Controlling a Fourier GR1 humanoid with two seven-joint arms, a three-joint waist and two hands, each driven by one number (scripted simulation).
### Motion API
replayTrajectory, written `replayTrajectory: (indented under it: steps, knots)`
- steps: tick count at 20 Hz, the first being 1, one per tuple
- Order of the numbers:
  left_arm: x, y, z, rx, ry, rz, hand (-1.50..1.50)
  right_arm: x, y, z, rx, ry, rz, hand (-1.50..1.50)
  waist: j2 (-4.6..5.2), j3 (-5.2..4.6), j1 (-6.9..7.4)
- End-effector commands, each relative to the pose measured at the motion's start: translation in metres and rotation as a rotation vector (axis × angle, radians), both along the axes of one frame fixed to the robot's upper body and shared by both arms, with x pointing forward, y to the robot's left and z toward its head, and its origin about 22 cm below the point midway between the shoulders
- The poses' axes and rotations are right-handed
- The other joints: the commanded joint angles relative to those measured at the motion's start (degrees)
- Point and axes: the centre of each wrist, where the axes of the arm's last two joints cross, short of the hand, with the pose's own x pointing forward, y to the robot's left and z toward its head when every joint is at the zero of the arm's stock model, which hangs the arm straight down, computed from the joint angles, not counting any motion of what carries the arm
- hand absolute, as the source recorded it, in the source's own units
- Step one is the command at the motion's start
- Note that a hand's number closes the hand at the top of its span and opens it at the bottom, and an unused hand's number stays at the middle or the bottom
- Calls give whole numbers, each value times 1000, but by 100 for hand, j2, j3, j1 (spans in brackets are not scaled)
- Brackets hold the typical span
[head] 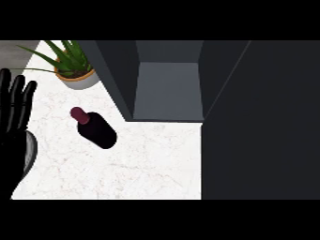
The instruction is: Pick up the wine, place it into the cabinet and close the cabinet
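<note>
- Wine bottle (95, 129): dark body, dark red cap, on the white counter (141, 164). It looks upright as seen from steeply above. Nothing touches it.
- It sits near the cabinet (168, 89), just in front and to the left of the opening, between the left hand and the cabinet's side wall. Not yet picked up.
- Left hand (6, 119): at the view's left edge, fingers straight and spread, pointing up, holding nothing. It is resting and apart from the bottle.
- Right hand: not in view, so its state is unknown.
- The cabinet stands open with a bare grey interior showing, probably left that way so the bottle can go straight in.
- The big dark panel (273, 117) filling the right side is likely the open door swung outward — it hides the counter behind it.
- Potted plant (76, 75): at the top left, beside the cabinet's left wall and behind the bottle. It is not part of the task, only something to avoid on the lift.
- Progress, as a judgement: at the start — grasp, placement and door closing are all still to do.
- Next move probably needs a hand curled round the bottle's body, then a lift clear of the cabinet's lower edge.
- Risk: the bottle is tall and narrow, so a sideways nudge could tip it.
</note>
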Motion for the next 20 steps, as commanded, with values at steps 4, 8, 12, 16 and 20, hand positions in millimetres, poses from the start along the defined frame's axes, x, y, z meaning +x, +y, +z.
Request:
replayTrajectory:
  steps: [4,8,12,16,20]
  knots:
    - [23,20,-6,-71,-3,-21,-150,-35,14,13,-1,-8,53,-150,-39,26,-126]
    - [26,-11,-25,-342,242,-142,-150,-36,32,-3,68,163,339,-150,-28,24,-122]
    - [8,3,5,-394,289,-146,-150,-78,22,24,59,210,382,-150,-89,30,-137]
    - [2,5,38,-394,301,-143,-150,-94,13,40,64,210,377,-150,-55,32,-126]
    - [-21,8,41,-409,293,-136,-150,-105,27,59,92,216,380,-150,-54,26,-88]
